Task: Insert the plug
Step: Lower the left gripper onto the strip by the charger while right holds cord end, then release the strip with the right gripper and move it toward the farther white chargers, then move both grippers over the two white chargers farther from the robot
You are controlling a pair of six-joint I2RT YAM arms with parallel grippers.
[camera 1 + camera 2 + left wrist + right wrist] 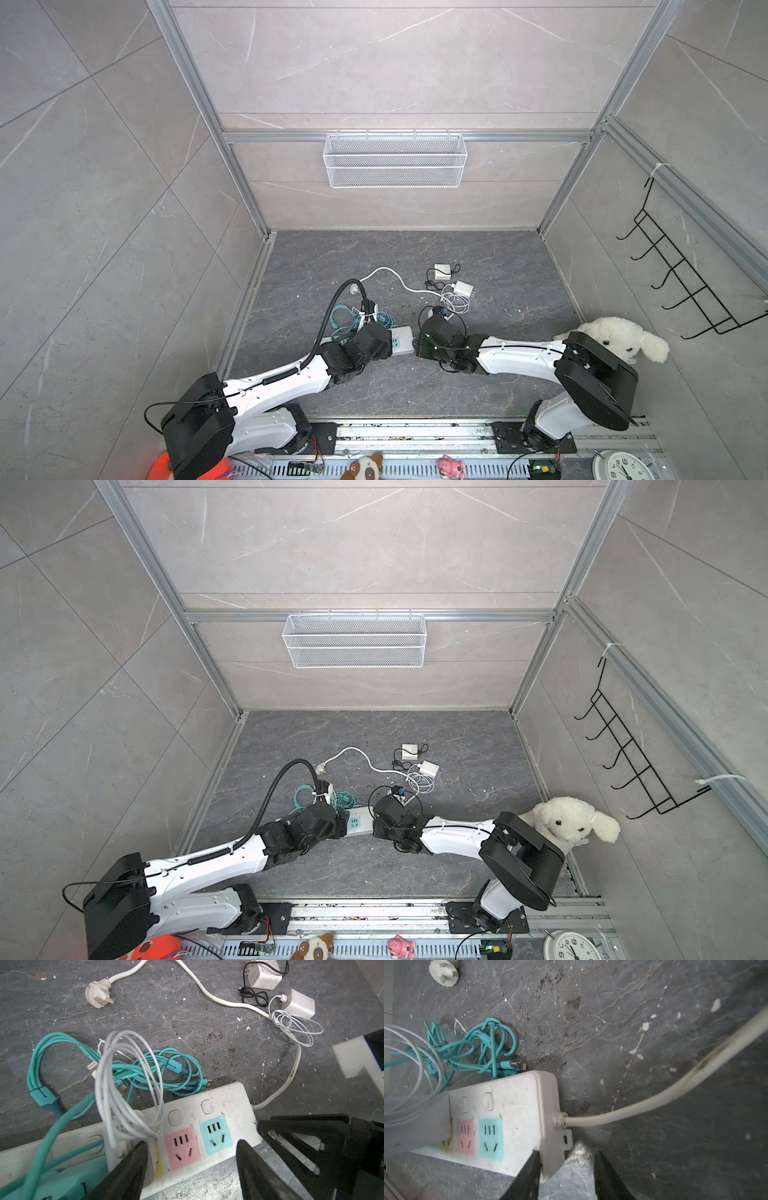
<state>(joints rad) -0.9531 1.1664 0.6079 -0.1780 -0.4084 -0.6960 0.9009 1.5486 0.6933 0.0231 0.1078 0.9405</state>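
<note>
Presently on the dark grey veined stone floor (pixel 415 386):

1. White rectangular plastic power strip (pixel 402 338) (pixel 365 825) (pixel 224 1103) (pixel 519 1093). It lies flat between the two arms. A pink socket (pixel 182 1148) (pixel 466 1136) and a teal socket (pixel 216 1134) (pixel 491 1138) sit side by side at the cord end, with a yellow socket (pixel 446 1145) next along.
2. White block charger plug (pixel 417 1122) (pixel 119 1128). It stands upright on the yellow socket, base against the strip's face; whether its pins are fully home cannot be told. A thin white cable (pixel 128 1076) loops up from it.
3. Left gripper (pixel 191 1142). The black fingers are spread and released, holding nothing. One fingertip is just beside the charger and the pink socket shows between them.
4. Right gripper (pixel 568 1152). The jaws are parted around the strip's cord-end corner. One finger touches the edge and the other is clear over the floor, so nothing is clamped.
5. Teal cable bundle (pixel 62 1047) (pixel 488 1043). It lies tangled just beside the strip's long edge.
6. Round white three-pin plug (pixel 354 288) (pixel 97 995) (pixel 444 973) on the strip's thick cord. It lies loose, well apart from the strip.
7. White cube charger with black lead (pixel 442 271) (pixel 266 976) and white cube charger with coiled white lead (pixel 462 288) (pixel 299 1004). The two lie near each other.
</note>
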